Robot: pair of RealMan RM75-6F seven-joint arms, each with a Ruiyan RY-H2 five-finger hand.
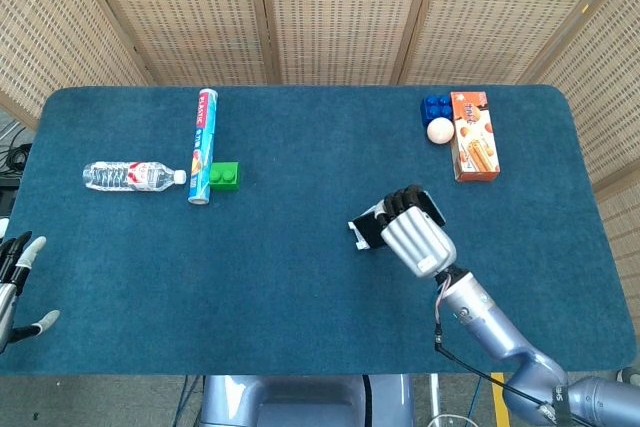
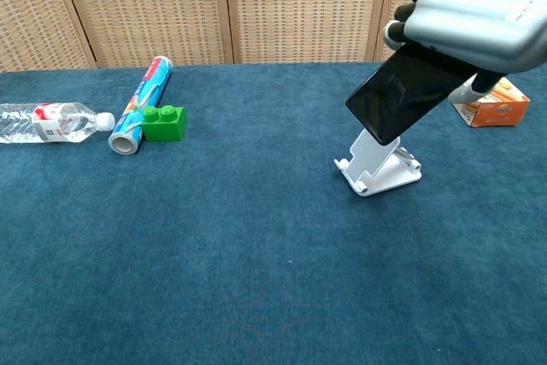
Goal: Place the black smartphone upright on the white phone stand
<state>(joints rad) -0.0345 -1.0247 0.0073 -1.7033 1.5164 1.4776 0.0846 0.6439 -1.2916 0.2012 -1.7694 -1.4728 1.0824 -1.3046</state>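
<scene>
**Phone held over the stand, ready to be set down**

Fingers of my right hand (image 2: pixel 483 2) are wrapped around the black smartphone (image 2: pixel 410 89), gripping it along its upper part so its dark screen shows tilted below my palm. From the chest view, the phone hangs in the air, slanted, with its lower corner just above the backrest of the white phone stand (image 2: pixel 379 160); I cannot tell whether they touch. From the head view, my hand covers most of the stand, which sits right of the middle of the table (image 1: pixel 300 277), nearer the front edge than the back.

My left hand (image 1: pixel 15 282) hovers over the table's left edge, near the front, fingers apart, holding nothing.

I judge this to be the placing step: the phone is lifted and carried over, not yet seated. The next move, I think, calls for lowering its bottom edge onto the stand's front lip, leaning its back against the rest, then loosening my grip gently so the light stand does not slide.
</scene>
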